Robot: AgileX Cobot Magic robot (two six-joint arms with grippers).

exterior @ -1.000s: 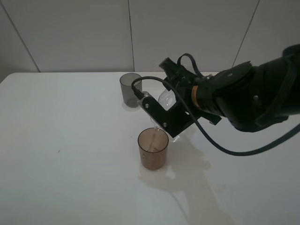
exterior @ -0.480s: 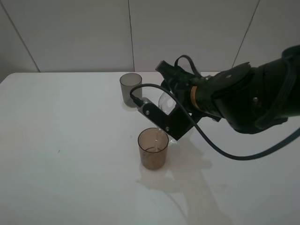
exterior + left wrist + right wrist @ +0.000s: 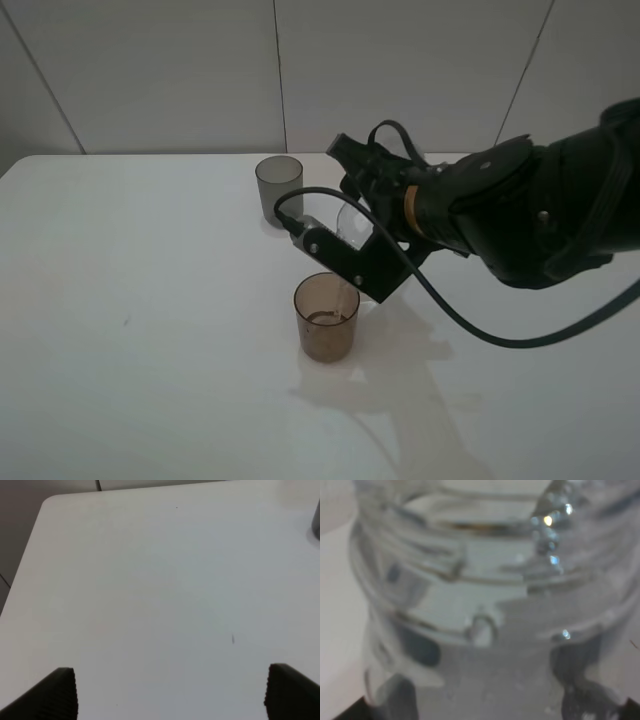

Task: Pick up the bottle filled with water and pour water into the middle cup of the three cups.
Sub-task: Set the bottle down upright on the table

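Your right gripper point(image 3: 352, 262) has its jaws clamped on the bottle point(image 3: 351, 222), which is tilted with its mouth just above the rim of the brown cup point(image 3: 326, 318). The grey cup point(image 3: 279, 188) stands farther back on the table point(image 3: 150, 300). Your left gripper point(image 3: 172, 692) hangs over the table with its jaws apart

A white table point(image 3: 120, 260) is holding two cups. A brown cup point(image 3: 326, 318) is standing near the middle, and a grey cup point(image 3: 278, 188) is standing further back.

No text, label, brand, number or sign can be read in any view.
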